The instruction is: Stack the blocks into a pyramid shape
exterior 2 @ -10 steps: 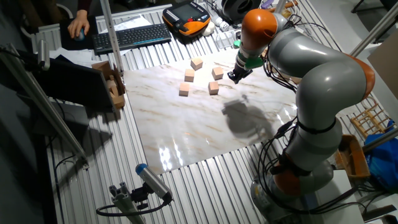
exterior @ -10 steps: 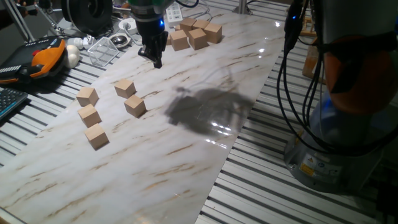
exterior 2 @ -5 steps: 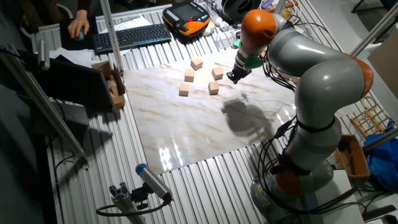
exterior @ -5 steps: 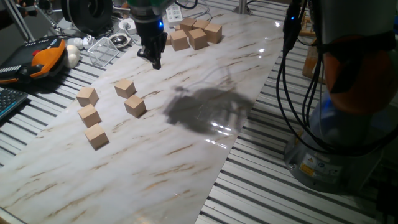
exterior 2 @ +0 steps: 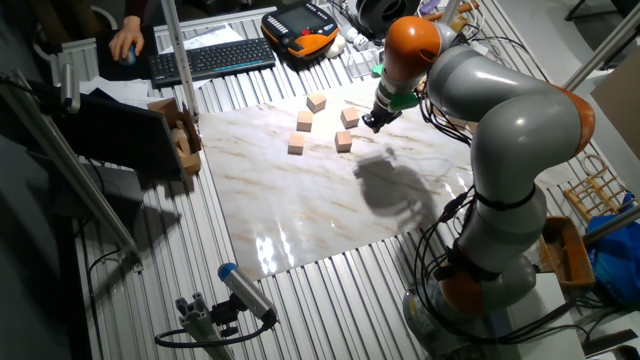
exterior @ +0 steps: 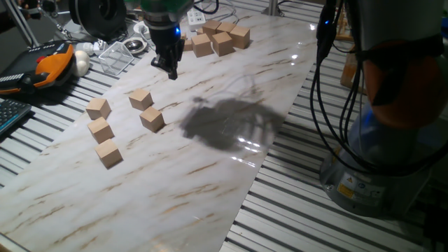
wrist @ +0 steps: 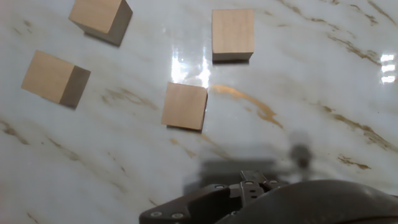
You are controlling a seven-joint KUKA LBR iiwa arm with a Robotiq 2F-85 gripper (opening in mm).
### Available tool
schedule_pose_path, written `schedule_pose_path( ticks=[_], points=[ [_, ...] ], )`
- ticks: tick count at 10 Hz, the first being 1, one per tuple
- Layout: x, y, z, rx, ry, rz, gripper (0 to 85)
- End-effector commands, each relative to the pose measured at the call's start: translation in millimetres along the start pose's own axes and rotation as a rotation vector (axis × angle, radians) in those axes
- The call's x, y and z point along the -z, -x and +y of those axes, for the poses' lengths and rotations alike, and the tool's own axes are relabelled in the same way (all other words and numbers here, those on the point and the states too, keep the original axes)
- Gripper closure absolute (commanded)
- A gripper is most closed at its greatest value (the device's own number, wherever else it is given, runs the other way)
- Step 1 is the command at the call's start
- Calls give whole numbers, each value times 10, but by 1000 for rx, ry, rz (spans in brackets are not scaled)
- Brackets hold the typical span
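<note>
The gripper [exterior: 170,66] hangs above the marble-patterned table [exterior: 210,175] with nothing between its fingers; the jaws are pressed together. No stacking is visible among the loose blocks: they lie singly on the slab, each apart from the others. In the hand view three sit ahead of the jaws, the nearest block [wrist: 184,106] almost straight ahead, another block [wrist: 233,35] beyond it, and a third block [wrist: 55,77] off to the side, with a fourth block [wrist: 99,17] cut by the frame edge. A separate cluster of cubes [exterior: 220,38] rests on the far side of the gripper from these; whether any of them are stacked is not clear. The pyramid seems barely begun, if at all; every pick and placement appears left to do.
</note>
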State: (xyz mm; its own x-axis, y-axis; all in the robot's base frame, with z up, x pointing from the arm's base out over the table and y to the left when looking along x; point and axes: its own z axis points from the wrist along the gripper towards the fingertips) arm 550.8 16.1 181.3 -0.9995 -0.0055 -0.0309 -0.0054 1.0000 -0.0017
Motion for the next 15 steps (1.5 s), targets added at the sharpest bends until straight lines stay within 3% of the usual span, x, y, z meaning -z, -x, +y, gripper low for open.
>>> schedule_pose_path(
  ticks=[1,4,12,13,15],
  points=[
    [-16,10,16,-2,-1,0,850],
    [-79,30,120,-14,0,0,850],
    [-257,28,218,-15,16,-23,850],
    [-243,33,238,-18,26,-12,850],
    [-249,13,273,-25,14,-26,850]
  ],
)
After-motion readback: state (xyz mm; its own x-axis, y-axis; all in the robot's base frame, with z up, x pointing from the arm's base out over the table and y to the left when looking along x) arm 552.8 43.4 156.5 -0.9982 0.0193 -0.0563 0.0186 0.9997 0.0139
